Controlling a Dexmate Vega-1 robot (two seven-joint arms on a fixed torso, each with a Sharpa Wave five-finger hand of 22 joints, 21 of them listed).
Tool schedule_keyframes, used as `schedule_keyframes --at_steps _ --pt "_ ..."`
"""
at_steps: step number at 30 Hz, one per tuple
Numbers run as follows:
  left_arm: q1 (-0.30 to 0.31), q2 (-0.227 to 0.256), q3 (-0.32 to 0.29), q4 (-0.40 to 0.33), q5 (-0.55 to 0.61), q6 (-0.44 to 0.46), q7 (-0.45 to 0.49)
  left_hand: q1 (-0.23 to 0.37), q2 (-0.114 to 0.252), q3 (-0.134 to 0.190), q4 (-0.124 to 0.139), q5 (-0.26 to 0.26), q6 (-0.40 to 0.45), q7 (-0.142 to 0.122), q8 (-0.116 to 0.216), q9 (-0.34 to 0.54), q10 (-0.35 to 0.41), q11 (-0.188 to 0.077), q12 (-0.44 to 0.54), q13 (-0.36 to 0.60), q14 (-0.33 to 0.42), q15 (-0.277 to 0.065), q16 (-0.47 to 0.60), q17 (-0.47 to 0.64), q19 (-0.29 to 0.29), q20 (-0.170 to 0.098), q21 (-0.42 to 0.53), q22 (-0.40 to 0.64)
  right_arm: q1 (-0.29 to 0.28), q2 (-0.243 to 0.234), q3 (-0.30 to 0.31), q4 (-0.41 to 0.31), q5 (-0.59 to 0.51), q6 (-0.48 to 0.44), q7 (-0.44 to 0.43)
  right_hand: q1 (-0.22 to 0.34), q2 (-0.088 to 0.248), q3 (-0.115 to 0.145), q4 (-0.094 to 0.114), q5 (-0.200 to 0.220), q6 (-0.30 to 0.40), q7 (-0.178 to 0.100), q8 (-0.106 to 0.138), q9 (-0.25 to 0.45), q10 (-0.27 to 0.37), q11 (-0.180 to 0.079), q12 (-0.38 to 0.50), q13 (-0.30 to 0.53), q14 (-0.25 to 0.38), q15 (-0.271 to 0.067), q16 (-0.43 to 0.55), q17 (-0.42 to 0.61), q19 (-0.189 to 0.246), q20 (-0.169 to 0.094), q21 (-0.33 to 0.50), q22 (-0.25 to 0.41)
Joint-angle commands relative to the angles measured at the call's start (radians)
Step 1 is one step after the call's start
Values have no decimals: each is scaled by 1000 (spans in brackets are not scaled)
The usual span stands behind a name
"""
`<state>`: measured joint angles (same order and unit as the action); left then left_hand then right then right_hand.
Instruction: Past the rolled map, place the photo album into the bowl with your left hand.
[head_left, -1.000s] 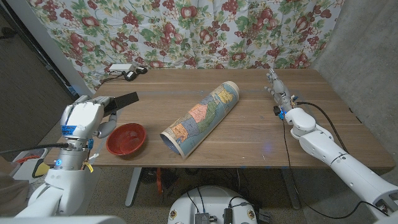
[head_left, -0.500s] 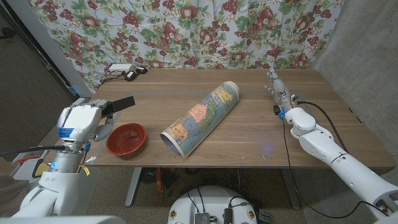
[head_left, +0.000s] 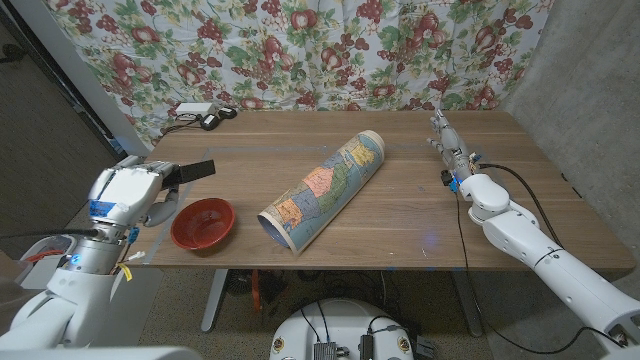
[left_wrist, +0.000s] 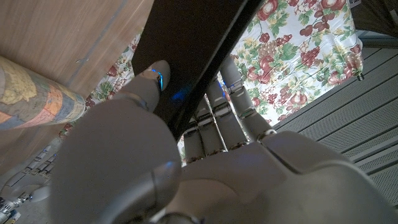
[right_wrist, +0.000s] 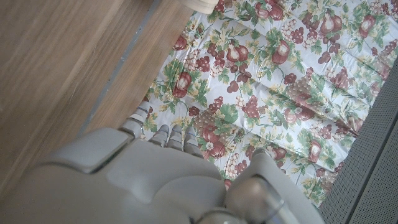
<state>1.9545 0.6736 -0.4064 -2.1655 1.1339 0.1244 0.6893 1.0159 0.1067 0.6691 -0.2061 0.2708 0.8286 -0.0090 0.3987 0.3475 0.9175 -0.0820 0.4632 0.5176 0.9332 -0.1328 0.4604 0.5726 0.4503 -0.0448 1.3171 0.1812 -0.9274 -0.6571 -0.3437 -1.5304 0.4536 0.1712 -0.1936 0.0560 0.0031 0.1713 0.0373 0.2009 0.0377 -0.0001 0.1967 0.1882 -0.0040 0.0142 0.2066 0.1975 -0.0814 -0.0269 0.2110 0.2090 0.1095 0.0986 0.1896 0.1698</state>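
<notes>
The robot's left hand (head_left: 127, 192) grips a thin black photo album (head_left: 192, 170) (thumb against fingers) above the wooden tabletop (head_left: 400, 210), beside the red bowl (head_left: 202, 224). The right hand (head_left: 452, 148) rests far off; its fingers are open.

table (head_left: 400, 215): spans the scene, with a curtain (head_left: 330, 50) hanging behind its far edge.
rolled map (head_left: 323, 188): lies mid-table on a slant, near end toward the left, far end toward the right.
bowl (head_left: 202, 224): on the table near its near-left corner, left of the rolled map, apart from it.
left hand (head_left: 128, 193): at the left table edge, just left of the bowl.
photo album (head_left: 190, 171): held in the left hand, above the table, just beyond the bowl.
right hand (head_left: 452, 148): far right of the table, well right of the rolled map.
power strip (head_left: 193, 109): far-left corner.
</notes>
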Motion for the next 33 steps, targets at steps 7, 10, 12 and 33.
schedule_keyframes --at_steps 7,10,12,33 --pt "-1 44 -48 65 13 -129 14 5 3 18 31 10 93 -33 12 -4 61 -63 -7 7 3 -96 -7 1 -6 -19 6 1 -19 -9 7 -25 -7 -9 -13 5 4 -5 -2 3 4 -4 2 3 1 -7 -2 4 -3 -9 0 4 5 0 2 3" --pt "-5 39 -44 67 14 -131 6 5 4 16 32 11 92 -34 10 -5 61 -63 -10 5 4 -96 -8 0 -5 -18 7 1 -15 -5 9 -23 -2 -13 -15 5 4 -5 -2 3 4 -4 2 3 1 -7 -2 4 -3 -10 0 4 5 1 2 3" --pt "-9 40 -39 74 19 -135 14 4 4 15 32 12 92 -34 9 -6 60 -64 -11 6 3 -96 -9 0 -5 -18 8 1 -12 -5 7 -21 -7 -12 -16 5 5 -5 -2 3 4 -4 2 3 0 -7 -3 4 -3 -10 0 3 5 0 2 3" --pt "-9 63 -12 113 35 -130 44 1 12 -5 35 19 82 -36 -5 -21 57 -65 -28 6 -19 -98 -35 -15 -128 -15 -28 0 9 -4 -3 -11 -16 -26 -10 5 5 -6 -3 3 5 -4 2 3 0 -6 -3 4 -4 -9 0 3 5 0 2 3"
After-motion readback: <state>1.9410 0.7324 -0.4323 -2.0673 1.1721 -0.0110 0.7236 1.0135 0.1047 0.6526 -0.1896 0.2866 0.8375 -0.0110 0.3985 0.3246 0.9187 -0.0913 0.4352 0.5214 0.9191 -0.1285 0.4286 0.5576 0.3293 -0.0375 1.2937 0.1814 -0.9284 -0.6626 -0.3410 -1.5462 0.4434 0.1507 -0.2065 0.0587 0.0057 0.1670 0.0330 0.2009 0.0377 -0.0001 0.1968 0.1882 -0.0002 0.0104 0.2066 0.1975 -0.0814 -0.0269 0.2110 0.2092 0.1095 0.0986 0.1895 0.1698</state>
